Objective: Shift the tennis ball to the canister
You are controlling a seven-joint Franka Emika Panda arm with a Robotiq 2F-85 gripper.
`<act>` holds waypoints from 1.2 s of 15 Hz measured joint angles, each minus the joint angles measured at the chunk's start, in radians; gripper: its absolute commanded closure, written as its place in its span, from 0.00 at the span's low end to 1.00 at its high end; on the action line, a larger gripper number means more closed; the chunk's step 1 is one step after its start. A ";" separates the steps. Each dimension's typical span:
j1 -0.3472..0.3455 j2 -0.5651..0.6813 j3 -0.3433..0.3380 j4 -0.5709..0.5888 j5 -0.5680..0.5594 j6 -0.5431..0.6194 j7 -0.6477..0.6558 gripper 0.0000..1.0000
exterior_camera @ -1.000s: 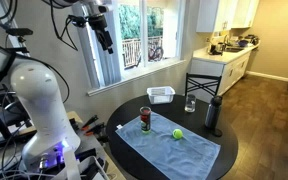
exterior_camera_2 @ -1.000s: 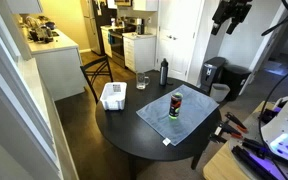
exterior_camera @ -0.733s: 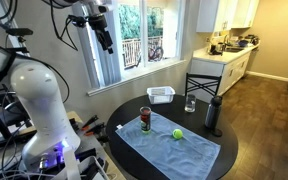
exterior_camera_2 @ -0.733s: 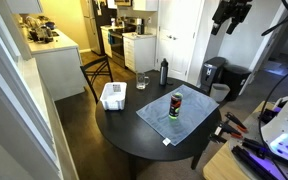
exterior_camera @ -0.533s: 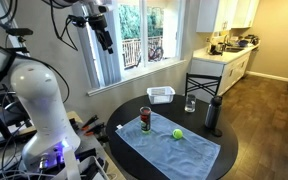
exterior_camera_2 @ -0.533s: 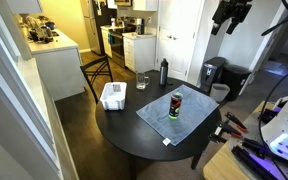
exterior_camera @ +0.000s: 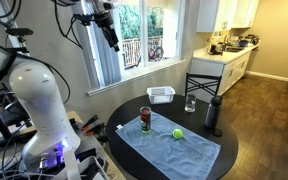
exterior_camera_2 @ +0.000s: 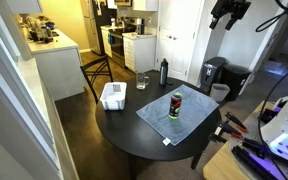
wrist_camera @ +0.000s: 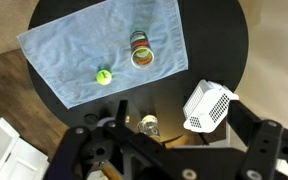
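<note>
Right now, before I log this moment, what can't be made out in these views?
Gripper: open, though small and dark in both exterior views, a dark blur along the wrist view's bottom edge.
Tennis ball: plain in the wrist view, too small to find beside the canister in an exterior view.
Canister's contents: too small in the exterior views, though the wrist view shows a yellow ball inside.

No text, brand, number or sign can be read in any view. The canister [wrist_camera: 141, 50], toward 12 o'clock in the wrist view, has a dark red upper band in an exterior view [exterior_camera: 146, 122], but any print on it is too small to make out. The black bottle [exterior_camera: 213, 115], at about 3 o'clock from it there, is likewise too small to read.
</note>
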 measured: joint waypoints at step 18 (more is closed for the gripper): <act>-0.180 0.464 -0.185 0.104 0.091 0.490 0.098 0.00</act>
